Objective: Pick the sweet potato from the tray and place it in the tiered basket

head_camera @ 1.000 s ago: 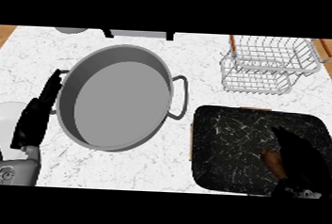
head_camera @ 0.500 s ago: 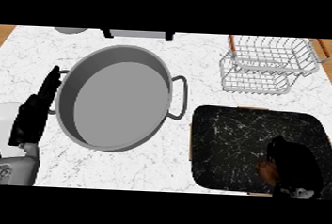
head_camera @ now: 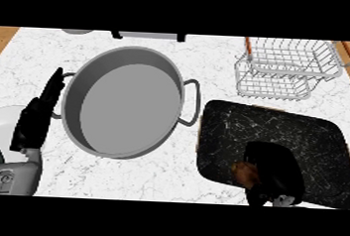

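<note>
The black tray [head_camera: 280,129] lies on the counter at the right. My right hand [head_camera: 277,170] rests over its near part, fingers curled down round the brown sweet potato [head_camera: 243,173], of which only a small piece shows at the hand's left side. The white wire tiered basket [head_camera: 286,68] stands at the back right, beyond the tray. My left hand [head_camera: 39,113] stays open at the left edge, fingers straight and pointing away, beside the big pot.
A large grey two-handled pot [head_camera: 123,102] fills the middle of the marble counter, right next to the tray's left edge. A grey dish [head_camera: 77,31] and a dark-ended object [head_camera: 149,36] sit at the far edge. Wooden strips show at both back corners.
My right hand has pulled its fingers in and curled over the sweet potato on the tray's near part. The left hand has barely moved.
</note>
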Robot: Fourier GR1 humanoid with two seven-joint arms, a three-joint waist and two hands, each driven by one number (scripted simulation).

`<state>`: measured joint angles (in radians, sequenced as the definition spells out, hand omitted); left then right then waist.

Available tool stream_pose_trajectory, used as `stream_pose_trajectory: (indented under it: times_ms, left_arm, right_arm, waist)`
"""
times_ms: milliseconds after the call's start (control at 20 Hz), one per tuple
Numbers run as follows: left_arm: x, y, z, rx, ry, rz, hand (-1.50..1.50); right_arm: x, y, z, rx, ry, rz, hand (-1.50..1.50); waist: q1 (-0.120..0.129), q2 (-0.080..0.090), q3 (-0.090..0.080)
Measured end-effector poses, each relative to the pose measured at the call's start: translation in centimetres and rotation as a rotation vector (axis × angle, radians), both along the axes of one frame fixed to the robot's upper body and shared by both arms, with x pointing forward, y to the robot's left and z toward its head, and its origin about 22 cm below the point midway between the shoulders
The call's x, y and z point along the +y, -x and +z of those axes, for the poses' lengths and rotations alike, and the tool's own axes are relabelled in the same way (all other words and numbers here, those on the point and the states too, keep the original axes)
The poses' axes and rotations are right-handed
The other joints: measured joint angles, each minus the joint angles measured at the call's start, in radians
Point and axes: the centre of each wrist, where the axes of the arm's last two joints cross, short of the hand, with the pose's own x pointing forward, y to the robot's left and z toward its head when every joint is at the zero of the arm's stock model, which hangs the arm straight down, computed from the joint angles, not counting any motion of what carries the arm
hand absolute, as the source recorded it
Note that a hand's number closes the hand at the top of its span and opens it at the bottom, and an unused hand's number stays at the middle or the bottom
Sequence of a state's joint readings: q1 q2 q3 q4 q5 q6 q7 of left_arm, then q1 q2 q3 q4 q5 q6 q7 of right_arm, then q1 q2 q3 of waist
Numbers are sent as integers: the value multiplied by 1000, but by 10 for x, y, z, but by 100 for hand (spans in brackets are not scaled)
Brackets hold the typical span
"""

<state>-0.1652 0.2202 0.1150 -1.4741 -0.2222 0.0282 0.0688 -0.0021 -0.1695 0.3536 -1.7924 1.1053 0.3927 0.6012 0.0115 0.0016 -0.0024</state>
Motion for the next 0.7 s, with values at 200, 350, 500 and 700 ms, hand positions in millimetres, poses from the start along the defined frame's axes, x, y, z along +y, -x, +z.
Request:
stream_pose_trajectory:
  times_ms: [200, 350, 500, 700]
  left_arm:
    - [-9, -4, 1, 0, 2, -37, 0]
    - [-12, -7, 3, 1, 2, -45, 0]
    - [-10, -8, 1, 3, -1, -43, 0]
    - [-11, -8, -1, 5, 3, -33, 0]
  right_arm:
    - [59, -10, 11, -34, -167, 35, 150]
    - [87, -15, 31, -139, -302, 15, 150]
    - [111, -18, 59, -291, -395, -4, 150]
    - [134, -27, 100, -497, -445, -15, 150]
  waist:
    - [40, 7, 3]
    - [47, 7, 3]
    - [42, 3, 2]
    - [33, 0, 1]
